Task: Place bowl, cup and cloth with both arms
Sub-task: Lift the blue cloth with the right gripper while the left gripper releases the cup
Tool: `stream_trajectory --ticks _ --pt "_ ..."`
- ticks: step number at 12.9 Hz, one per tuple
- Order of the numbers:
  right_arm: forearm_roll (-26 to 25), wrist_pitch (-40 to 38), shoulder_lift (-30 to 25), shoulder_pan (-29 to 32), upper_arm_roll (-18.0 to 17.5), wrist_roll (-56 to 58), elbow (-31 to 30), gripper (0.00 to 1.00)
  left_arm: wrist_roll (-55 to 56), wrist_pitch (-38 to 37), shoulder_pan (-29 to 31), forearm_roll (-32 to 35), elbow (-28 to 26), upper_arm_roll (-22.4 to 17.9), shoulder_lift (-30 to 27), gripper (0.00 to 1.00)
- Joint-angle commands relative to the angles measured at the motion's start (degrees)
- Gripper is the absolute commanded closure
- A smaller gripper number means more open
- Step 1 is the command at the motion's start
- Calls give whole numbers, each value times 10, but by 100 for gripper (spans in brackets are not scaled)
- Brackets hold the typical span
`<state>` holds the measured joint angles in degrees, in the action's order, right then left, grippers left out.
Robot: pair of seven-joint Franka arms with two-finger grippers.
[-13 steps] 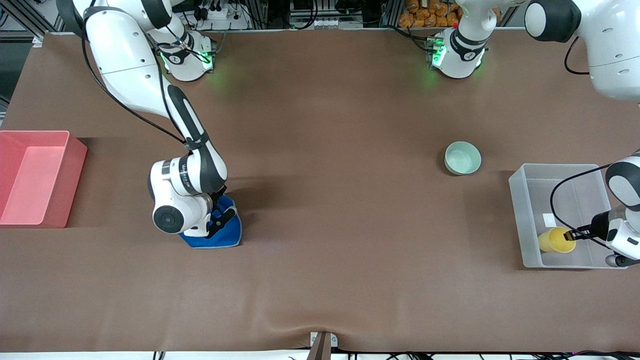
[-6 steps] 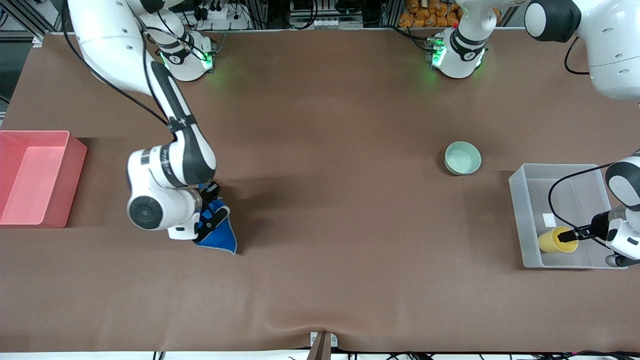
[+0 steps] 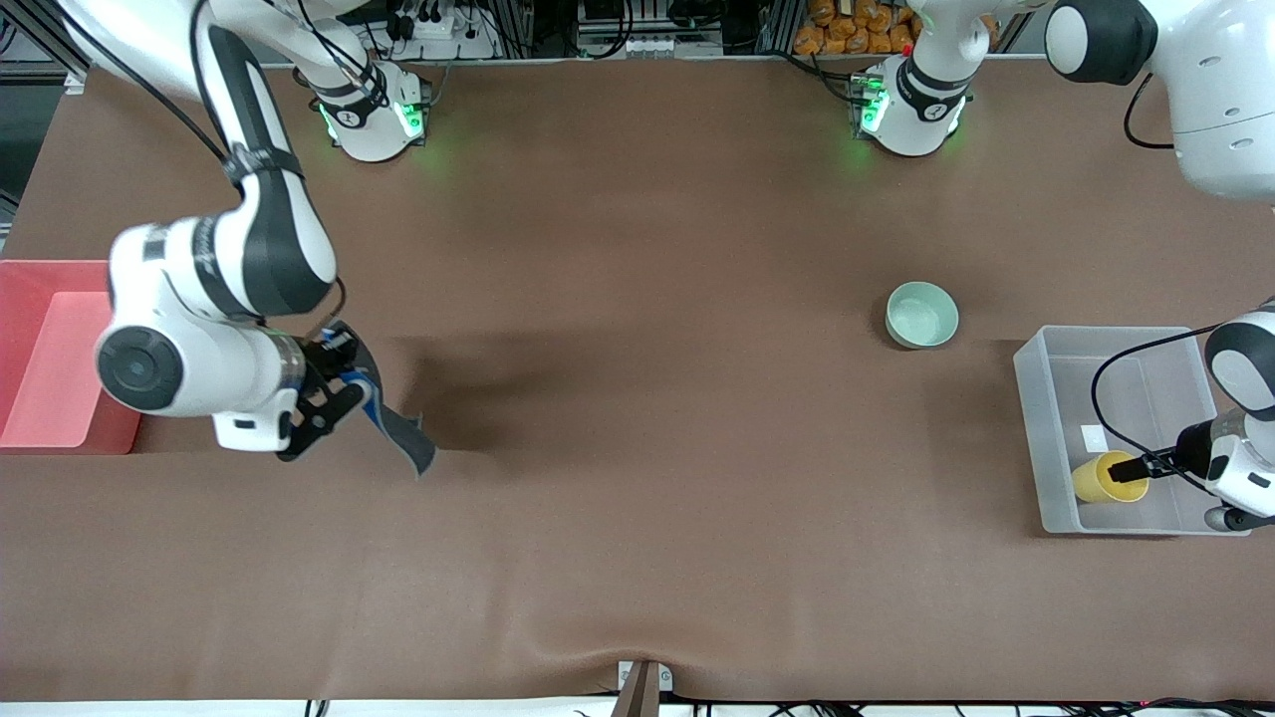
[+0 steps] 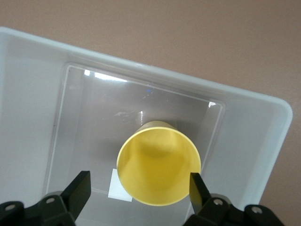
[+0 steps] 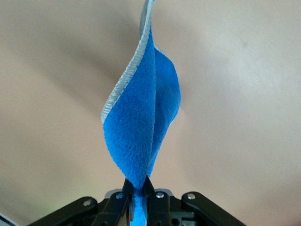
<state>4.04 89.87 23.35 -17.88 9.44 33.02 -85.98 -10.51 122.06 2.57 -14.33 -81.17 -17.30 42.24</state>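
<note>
At the right arm's end of the table you see a pink bin standing on the brown table cover. Just beside it, your right gripper is up in the air over the cover, its fingers pinched together on the cloth. The cloth hangs down from the fingers, clear of the surface, its grey underside facing the front camera; in the right wrist view the cloth shows as a folded blue drape with a grey stitched edge, clamped at its lower corner between the right gripper fingertips. Toward the left arm's end of the table, the bowl sits upright and alone on the cover, near the clear plastic tray and farther from the front camera than the cup. The cup is in the tray, at the corner nearest the front camera. Your left gripper is at the cup's mouth. In the left wrist view the left gripper fingers are spread wide on either side of the cup, with the tray floor showing around it and a small white label beside the cup.
</note>
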Motion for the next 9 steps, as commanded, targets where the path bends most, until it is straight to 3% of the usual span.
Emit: stream_trajectory --ticks 1,9 --pt "-35 -20 -25 0 3 3 -19 100 -50 -118 -16 72 21 -6 -82 7" --pt "-75 -66 -60 -25 1 -20 -15 100 -50 -118 -17 71 21 -5 -82 8"
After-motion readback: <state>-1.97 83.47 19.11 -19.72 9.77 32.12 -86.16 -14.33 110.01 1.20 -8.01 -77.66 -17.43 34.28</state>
